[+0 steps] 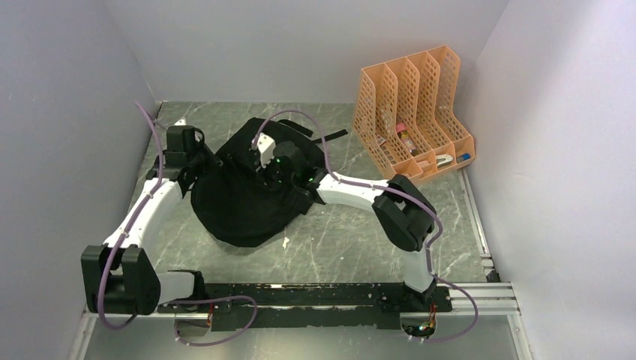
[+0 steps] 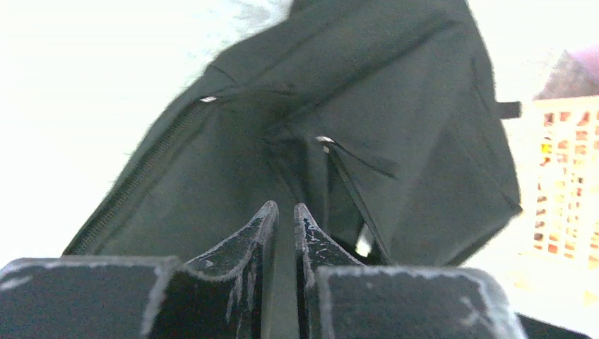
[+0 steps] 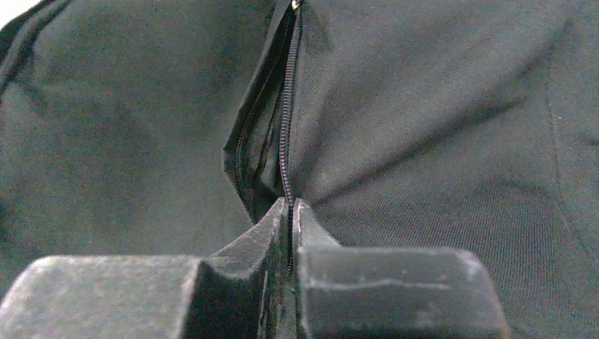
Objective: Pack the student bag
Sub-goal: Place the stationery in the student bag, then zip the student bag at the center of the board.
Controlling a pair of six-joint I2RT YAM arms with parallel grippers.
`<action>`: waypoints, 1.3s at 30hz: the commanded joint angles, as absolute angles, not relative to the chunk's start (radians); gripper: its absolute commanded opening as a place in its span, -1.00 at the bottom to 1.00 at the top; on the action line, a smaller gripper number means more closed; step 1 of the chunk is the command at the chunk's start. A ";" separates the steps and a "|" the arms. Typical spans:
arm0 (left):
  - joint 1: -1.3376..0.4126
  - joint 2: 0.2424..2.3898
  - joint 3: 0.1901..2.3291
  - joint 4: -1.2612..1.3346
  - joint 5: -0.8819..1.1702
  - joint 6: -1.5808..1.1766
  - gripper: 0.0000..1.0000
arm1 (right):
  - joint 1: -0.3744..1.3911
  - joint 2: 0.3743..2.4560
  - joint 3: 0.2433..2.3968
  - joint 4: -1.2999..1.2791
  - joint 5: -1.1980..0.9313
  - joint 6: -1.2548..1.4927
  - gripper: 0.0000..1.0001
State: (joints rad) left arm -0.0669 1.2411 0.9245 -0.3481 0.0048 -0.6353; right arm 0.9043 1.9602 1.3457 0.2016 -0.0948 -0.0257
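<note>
The student bag [image 1: 240, 214], a floppy black backpack, lies in the middle of the table. At the bag's left edge, my left gripper [image 1: 201, 161] has its fingers nearly together just short of the black fabric. In the left wrist view the left gripper [image 2: 286, 206] shows only a thin slit between its jaws, with the bag [image 2: 395, 92] and a zipper line [image 2: 141, 176] right behind it. My right gripper [image 1: 276, 169] rests on top of the bag. In the right wrist view the right gripper [image 3: 291, 201] is shut on the zipper edge [image 3: 286, 127] of the bag [image 3: 438, 141], beside a narrow opening.
An orange mesh file organiser [image 1: 412, 112] stands at the back right with small items in its slots; it also shows at the right of the left wrist view [image 2: 561, 176]. Grey walls close in the table on the left, back and right.
</note>
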 commanded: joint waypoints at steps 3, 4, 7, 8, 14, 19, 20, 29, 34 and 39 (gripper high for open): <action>0.038 1.303 0.911 -0.377 -0.009 -0.618 -0.68 | 0.959 1.994 1.345 0.127 -0.125 -0.059 -0.73; 0.044 1.305 0.907 -0.374 -0.009 -0.615 -0.67 | 0.959 2.002 1.347 0.120 -0.119 -0.062 -0.70; 0.052 1.311 0.901 -0.370 -0.009 -0.609 -0.68 | 0.960 2.018 1.358 0.107 -0.106 -0.064 -0.53; 0.053 1.312 0.898 -0.369 -0.009 -0.608 -0.69 | 0.959 2.022 1.361 0.104 -0.105 -0.066 -0.46; 0.059 1.316 0.873 -0.349 0.011 -0.604 -0.69 | 0.959 2.030 1.401 0.063 -0.089 -0.075 -0.29; 0.061 1.315 0.855 -0.331 0.028 -0.593 -0.74 | 0.960 1.950 1.432 0.068 -0.077 -0.069 -0.21; 0.062 1.316 0.855 -0.329 0.032 -0.589 -0.74 | 0.959 1.934 1.434 0.080 -0.074 -0.059 -0.19; 0.061 1.341 0.835 -0.262 0.168 -0.572 -0.76 | 0.953 1.907 1.476 0.246 0.119 0.200 -0.02; 0.061 1.339 0.835 -0.262 0.174 -0.568 -0.77 | 0.913 1.991 1.596 0.213 0.119 0.405 0.04; 0.062 1.333 0.822 -0.248 0.200 -0.576 -0.77 | 0.888 2.061 1.668 0.201 0.095 0.578 0.11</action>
